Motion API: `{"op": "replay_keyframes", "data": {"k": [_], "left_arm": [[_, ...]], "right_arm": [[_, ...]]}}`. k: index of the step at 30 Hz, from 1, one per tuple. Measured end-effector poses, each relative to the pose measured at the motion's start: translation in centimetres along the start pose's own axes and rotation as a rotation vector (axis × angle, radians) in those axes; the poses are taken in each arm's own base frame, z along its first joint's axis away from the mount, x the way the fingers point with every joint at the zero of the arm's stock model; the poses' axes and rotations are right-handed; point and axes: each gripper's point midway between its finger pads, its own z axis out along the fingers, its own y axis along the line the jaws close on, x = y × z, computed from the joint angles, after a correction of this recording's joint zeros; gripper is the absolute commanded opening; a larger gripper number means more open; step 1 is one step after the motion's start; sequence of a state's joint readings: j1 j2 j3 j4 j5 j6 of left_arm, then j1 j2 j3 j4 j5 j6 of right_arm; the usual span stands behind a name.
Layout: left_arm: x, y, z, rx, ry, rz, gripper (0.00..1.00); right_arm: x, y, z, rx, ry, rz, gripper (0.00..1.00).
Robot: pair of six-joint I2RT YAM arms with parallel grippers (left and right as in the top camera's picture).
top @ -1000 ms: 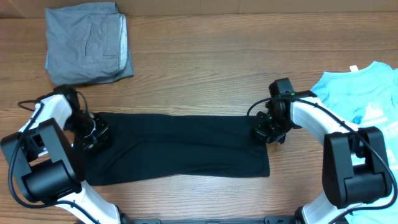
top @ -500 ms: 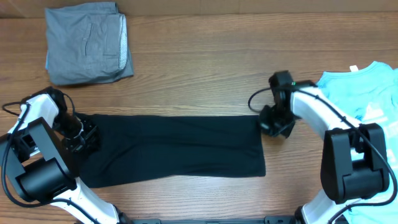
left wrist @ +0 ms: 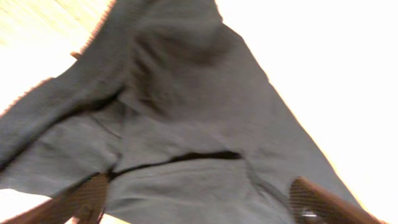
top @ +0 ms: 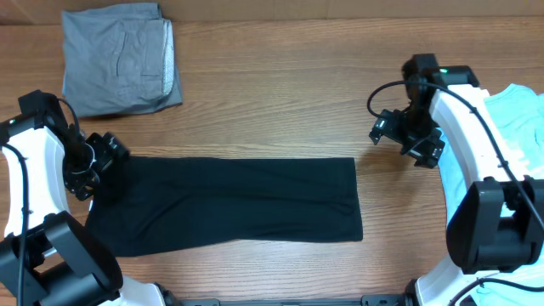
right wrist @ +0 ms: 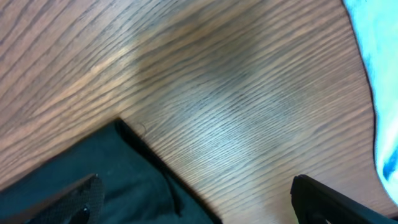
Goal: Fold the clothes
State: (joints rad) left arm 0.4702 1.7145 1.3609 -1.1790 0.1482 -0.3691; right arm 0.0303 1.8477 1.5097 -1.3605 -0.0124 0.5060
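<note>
The black T-shirt [top: 229,204] lies flat on the table as a long folded band, running left to right. My left gripper [top: 100,158] hovers at its upper left end. In the left wrist view its fingers [left wrist: 87,199] stand wide apart and open over the black cloth [left wrist: 186,124], gripping nothing. My right gripper [top: 406,136] is open above bare wood, up and to the right of the shirt's right end. The right wrist view shows the shirt's corner [right wrist: 112,186] under my left finger [right wrist: 68,202]. The grey garment [top: 119,59] lies folded at the back left. The light-blue T-shirt [top: 520,106] lies at the right edge.
The wooden table [top: 280,93] carries all three garments. The light-blue shirt's edge [right wrist: 385,74] lies close to the right arm. Both arm bases stand at the front corners of the table.
Both grippers have opened and let go of the black shirt's ends. The left one drew back to the left and the right one moved up and right, leaving the shirt flat.
</note>
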Motion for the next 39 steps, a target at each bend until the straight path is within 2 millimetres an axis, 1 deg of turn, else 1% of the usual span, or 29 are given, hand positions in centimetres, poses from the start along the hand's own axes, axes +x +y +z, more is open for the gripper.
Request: {"op": "replay_keyframes", "data": {"k": [3, 5, 7, 11, 16, 18, 20, 27, 29, 30, 31, 32, 33, 38, 39], "left_arm": [[0.5, -1.1, 0.0, 0.044, 0.017, 0.014, 1.00], [0.8, -1.8, 0.0, 0.058, 0.026, 0.030, 1.00], [1.3, -2.6, 0.1, 0.069, 0.036, 0.053, 1.00], [2.1, -3.9, 0.3, 0.080, 0.050, 0.096, 1.00], [2.9, -5.0, 0.5, 0.085, 0.060, 0.161, 1.00], [3.1, -5.3, 0.5, 0.085, 0.062, 0.175, 1.00], [3.3, -5.5, 0.5, 0.085, 0.064, 0.183, 1.00], [3.4, -5.7, 0.6, 0.084, 0.065, 0.191, 1.00], [3.4, -5.7, 0.6, 0.084, 0.065, 0.191, 1.00], [3.4, -5.7, 0.6, 0.085, 0.065, 0.191, 1.00], [3.4, -5.7, 0.6, 0.085, 0.064, 0.191, 1.00], [3.4, -5.7, 0.6, 0.085, 0.063, 0.192, 1.00], [3.4, -5.7, 0.6, 0.085, 0.064, 0.191, 1.00], [3.4, -5.7, 0.6, 0.085, 0.064, 0.192, 1.00], [3.4, -5.7, 0.6, 0.085, 0.064, 0.194, 1.00]], "right_arm": [[0.4, -0.1, 0.9, -0.052, 0.047, -0.035, 1.00], [1.2, 0.1, 2.2, -0.095, 0.090, -0.070, 1.00], [2.2, 0.5, 3.3, -0.136, 0.130, -0.112, 1.00], [4.8, 1.3, 5.6, -0.239, 0.222, -0.196, 1.00], [6.9, 2.0, 7.7, -0.337, 0.277, -0.243, 1.00], [7.9, 1.9, 8.4, -0.357, 0.303, -0.243, 1.00], [8.8, 1.9, 8.8, -0.380, 0.333, -0.238, 1.00], [10.8, 3.3, 8.8, -0.514, 0.381, -0.226, 1.00], [11.3, 3.8, 8.7, -0.551, 0.386, -0.234, 0.98], [11.6, 4.2, 8.7, -0.572, 0.389, -0.239, 0.94], [11.9, 4.5, 8.7, -0.586, 0.392, -0.246, 0.88], [12.2, 4.8, 8.8, -0.598, 0.395, -0.257, 0.78], [12.6, 5.1, 8.9, -0.608, 0.399, -0.267, 0.71], [13.0, 5.4, 10.0, -0.587, 0.393, -0.276, 0.22], [13.0, 5.3, 10.2, -0.575, 0.392, -0.266, 0.09]]}}
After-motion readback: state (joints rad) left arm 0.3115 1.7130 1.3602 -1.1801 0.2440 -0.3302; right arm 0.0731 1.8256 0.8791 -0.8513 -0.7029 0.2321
